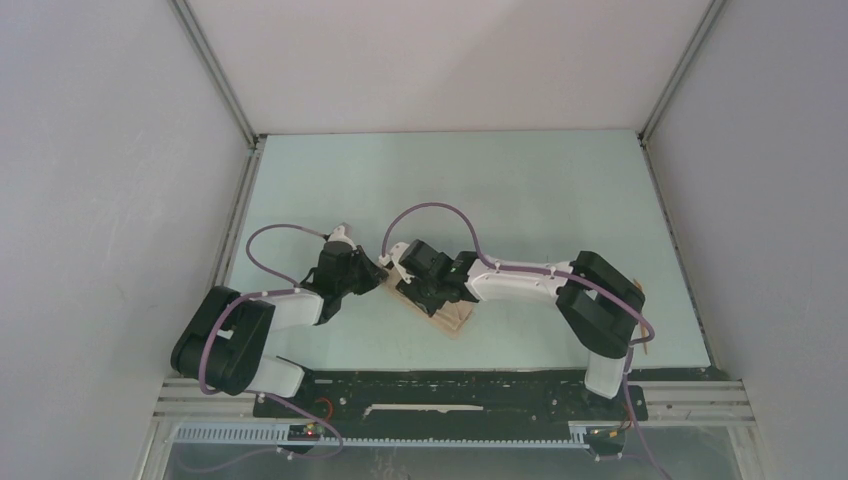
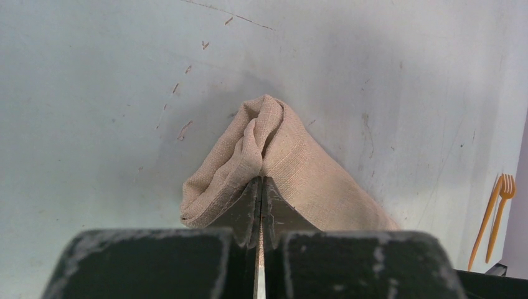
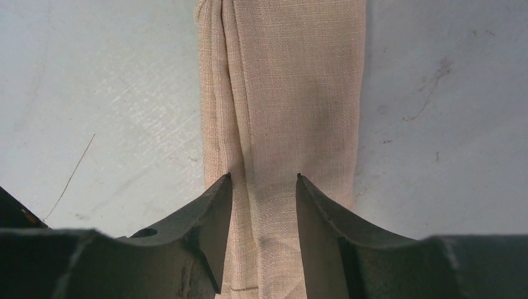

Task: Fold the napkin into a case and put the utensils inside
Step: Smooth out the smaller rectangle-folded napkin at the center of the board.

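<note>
Right wrist view showed the right pincer (image 3: 261, 180) half spread and set astride the napkin (image 3: 280, 93), with a strip of bare weave between its two halves. It pinched nothing, and whether it pressed the cloth or hung just above it I could not tell. My reading was that it was moving into place to pinch the layers. Beyond it the napkin ran away as a narrow, layered band lying flat on the pale table (image 3: 93, 93), with a crease down its left side.

From the left wrist, the left pincer (image 2: 261, 184) was pressed together on one end of the same cloth, which rose just past it into a bunched peak lifted off the table. That grip looked meant for holding the end still while the right pincer worked on the cloth, so the folding seemed only partway done. Farther off, at the right edge of that view, the utensils (image 2: 498, 212) lay side by side on the table, one of them a fork (image 2: 507, 185). They were well apart from the cloth and untouched, probably left clear so the folding had room.

From above, both pincers met near the middle of the table, the right arm hiding most of the napkin
</note>
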### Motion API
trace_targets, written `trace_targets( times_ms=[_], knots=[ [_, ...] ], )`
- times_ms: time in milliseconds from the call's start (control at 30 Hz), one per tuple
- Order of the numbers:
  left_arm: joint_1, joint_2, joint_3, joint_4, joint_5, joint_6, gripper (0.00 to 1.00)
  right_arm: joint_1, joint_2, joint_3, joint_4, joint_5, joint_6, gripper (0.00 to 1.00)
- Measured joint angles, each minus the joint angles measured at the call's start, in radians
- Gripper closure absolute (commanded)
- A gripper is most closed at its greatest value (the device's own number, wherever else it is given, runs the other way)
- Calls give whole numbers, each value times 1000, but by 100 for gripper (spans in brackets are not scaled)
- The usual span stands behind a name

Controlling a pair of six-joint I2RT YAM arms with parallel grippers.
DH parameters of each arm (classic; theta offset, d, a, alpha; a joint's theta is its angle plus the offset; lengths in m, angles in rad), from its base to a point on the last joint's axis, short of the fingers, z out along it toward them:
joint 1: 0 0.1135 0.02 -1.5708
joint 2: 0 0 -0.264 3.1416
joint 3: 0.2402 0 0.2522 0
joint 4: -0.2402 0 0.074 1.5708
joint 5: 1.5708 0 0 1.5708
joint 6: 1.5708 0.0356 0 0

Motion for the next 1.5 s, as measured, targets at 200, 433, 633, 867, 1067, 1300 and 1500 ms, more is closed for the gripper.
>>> trace_targets(
  times_ms=[200,433,633,867,1067,1300,1500],
  knots=[
    [0,0,0,-1,0,0,100,1,45,0,13,-3,3,55],
    [0,0,0,0,0,0,100,2,50,0,21,6,8,90],
    [0,1,0,0,-1,0,100,6,35,0,9,5,33,100],
    [0,1,0,0,0,0,100,10,-9,21,-26,-30,100,100],
    [0,1,0,-1,0,0,100,17,16,23,-24,-58,152,100],
    [0,-11,0,-18,-6,10,100,29,54,6,13,-59,192,88],
    [0,-23,2,-40,-12,19,100,31,36,-38,77,-72,253,58]
  ],
)
